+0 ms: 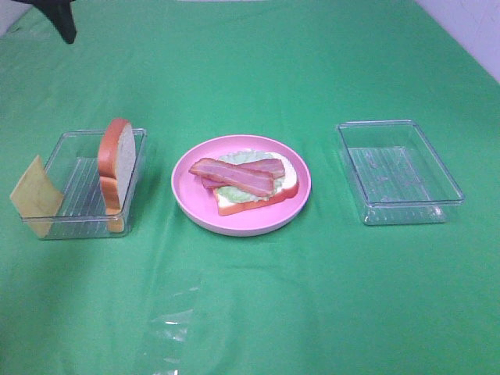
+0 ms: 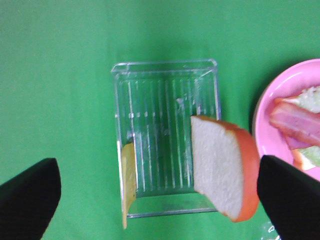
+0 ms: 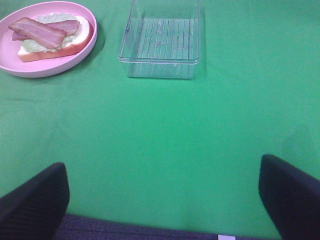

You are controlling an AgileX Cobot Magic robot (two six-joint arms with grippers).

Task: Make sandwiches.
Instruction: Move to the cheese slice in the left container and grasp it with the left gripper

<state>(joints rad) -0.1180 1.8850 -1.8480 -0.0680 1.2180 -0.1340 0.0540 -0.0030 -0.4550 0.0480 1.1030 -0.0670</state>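
Note:
On the pink plate (image 1: 186, 187) lies an open sandwich (image 1: 287, 183): a white bread slice with pale green lettuce (image 1: 233, 193) and two bacon strips (image 1: 234, 177) on top. A second bread slice (image 1: 117, 160) stands on edge against the right wall of the left clear tray (image 1: 78, 134). A yellow cheese square (image 1: 34, 195) leans at that tray's left wall. My left gripper (image 2: 157, 170) hangs open high above this tray, with the bread slice (image 2: 220, 170) and the cheese (image 2: 128, 180) between its spread fingers (image 2: 27, 200). My right gripper (image 3: 162, 170) is open over bare cloth, nothing in it.
An empty clear tray (image 1: 398, 125) stands right of the plate, also in the right wrist view as the tray (image 3: 160, 62) beside the plate (image 3: 50, 69). A green cloth covers the table. A black arm part (image 1: 58, 17) shows at the far left corner.

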